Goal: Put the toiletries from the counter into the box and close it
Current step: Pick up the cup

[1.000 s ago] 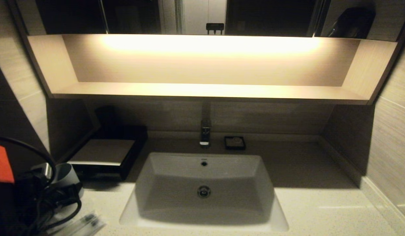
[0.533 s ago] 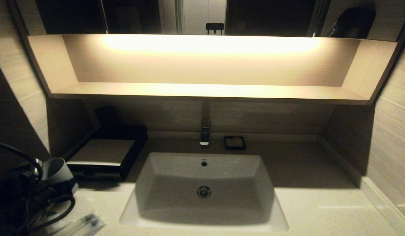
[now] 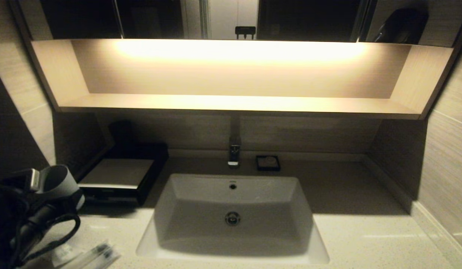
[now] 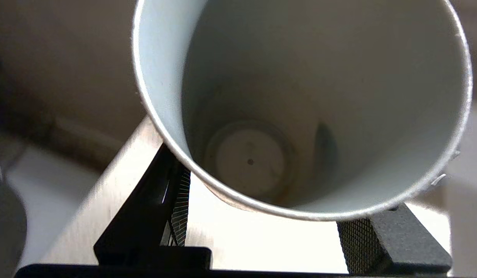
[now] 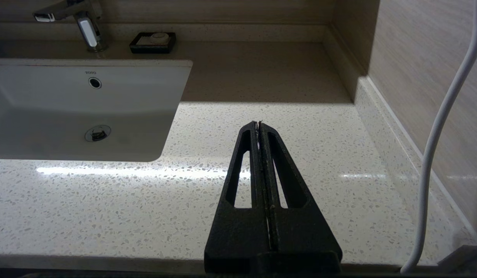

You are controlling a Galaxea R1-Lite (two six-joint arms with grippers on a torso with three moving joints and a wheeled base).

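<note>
While the left gripper clamps a pale grey cup between its two black fingers, roughly half spread across the cup's body, the cup hangs tilted over the near left corner of the counter, its mouth turned toward the wrist camera and its inside empty. The black box, with its flat beige-silver top panel, stands on the counter just beyond the cup, left of the white sink basin; whether its drawer is out cannot be told. The toiletries, clear-wrapped slim packets, lie on the counter at the near left edge, below the arm and outside the box. The right gripper rests idle above the right side of the counter, its fingers pressed together on nothing.

Risks: the smooth, tapered cup may slip from the tilted grip; set down carelessly, it could topple onto the box or land on the packets. The dangling arm cable hangs close to the packets and might drag them off the counter edge.
</note>
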